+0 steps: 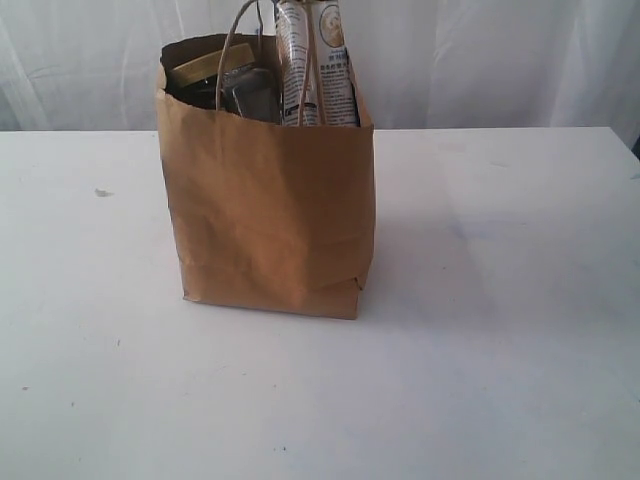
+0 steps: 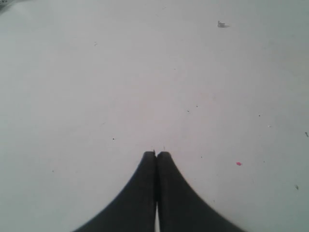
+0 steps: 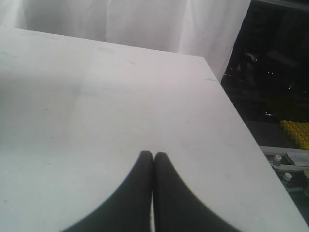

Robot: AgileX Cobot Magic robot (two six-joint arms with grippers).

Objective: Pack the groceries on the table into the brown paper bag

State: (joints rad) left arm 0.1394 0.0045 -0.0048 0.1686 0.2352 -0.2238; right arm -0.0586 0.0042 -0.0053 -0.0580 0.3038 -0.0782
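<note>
Standing on the tabletop (image 1: 500, 350), the brown paper bag (image 1: 265, 220) holds the groceries (image 1: 250, 90) — noodle packet (image 1: 315, 60) upright, overtopping its rim — so left gripper (image 2: 156, 153) and right gripper (image 3: 153, 154) hang pressed together, empty

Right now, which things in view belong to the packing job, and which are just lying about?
Job:
brown paper bag
long noodle packet sticking out of it
gold-lidded jar and dark jar inside
white table

Lying about:
small crumb on the table
pink speck
white curtain
yellow objects beyond the table
</note>
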